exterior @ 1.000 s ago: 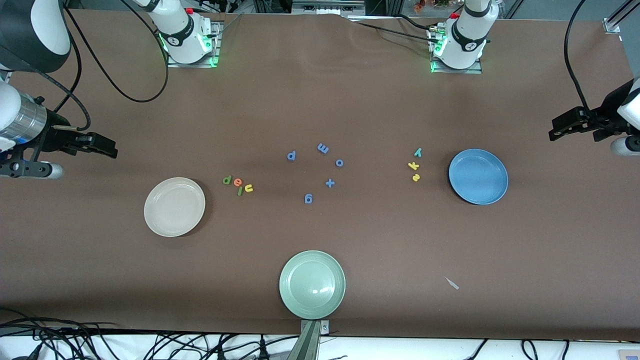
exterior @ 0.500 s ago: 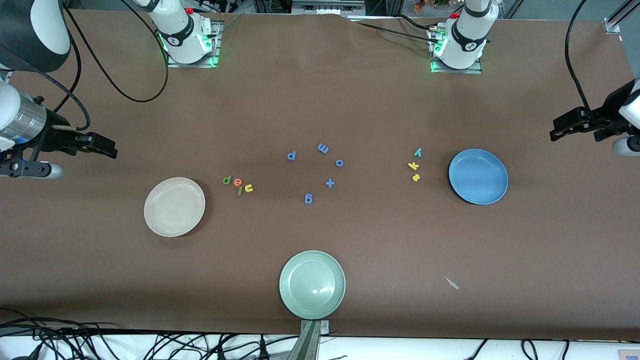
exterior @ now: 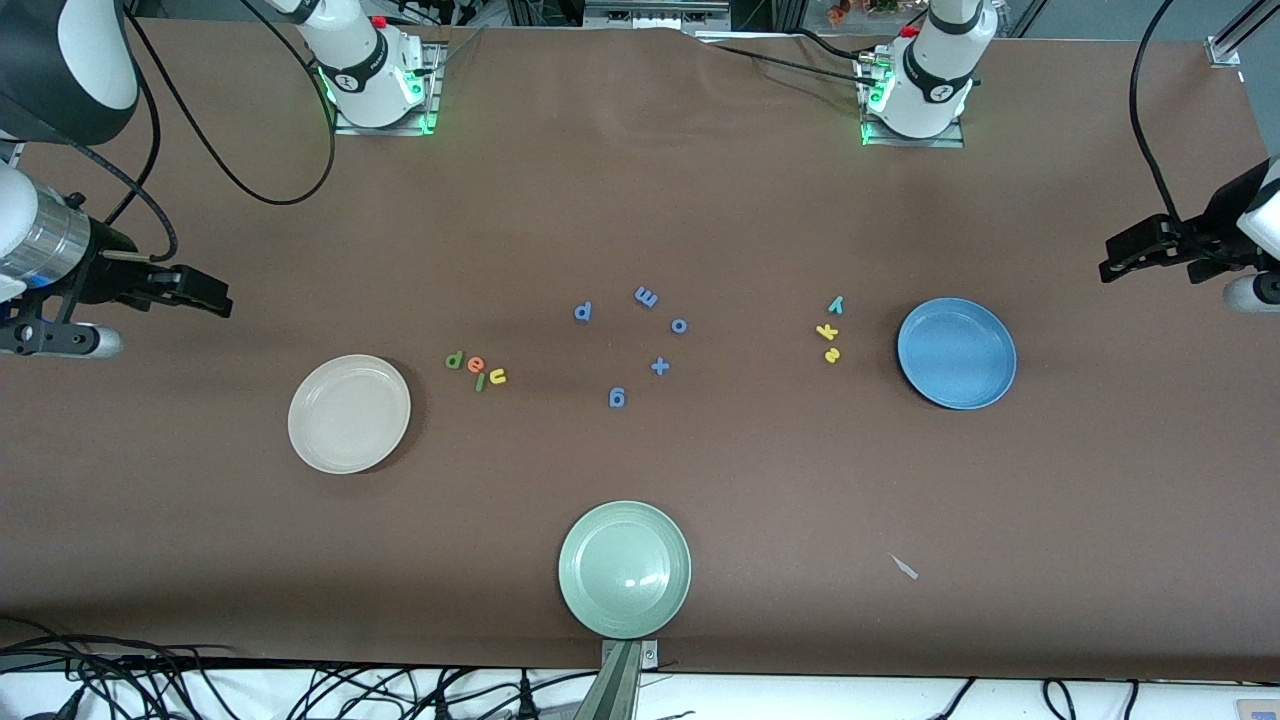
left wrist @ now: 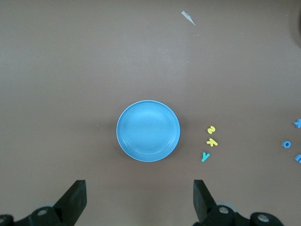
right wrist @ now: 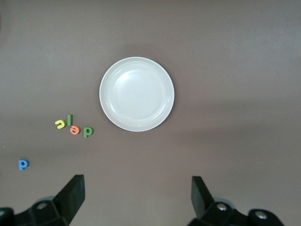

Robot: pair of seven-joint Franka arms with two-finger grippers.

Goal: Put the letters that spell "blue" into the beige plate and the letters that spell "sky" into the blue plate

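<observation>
Seven coloured letters (exterior: 476,368) beside empty plates (exterior: 349,413).

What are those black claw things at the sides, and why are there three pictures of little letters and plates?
They belong to two robot arms. Each claw is an end effector. The big picture looks down on the table; the other two come from cameras on each arm's wrist. The left end effector hangs open over the blue plate's end of the table, the right end effector open over the beige plate's end. Neither holds anything. Beside the beige plate lie the letters b, e, l, u. Beside the blue plate lie s, k, y. In between lie blue letters, and nearest the camera a green plate.
</observation>
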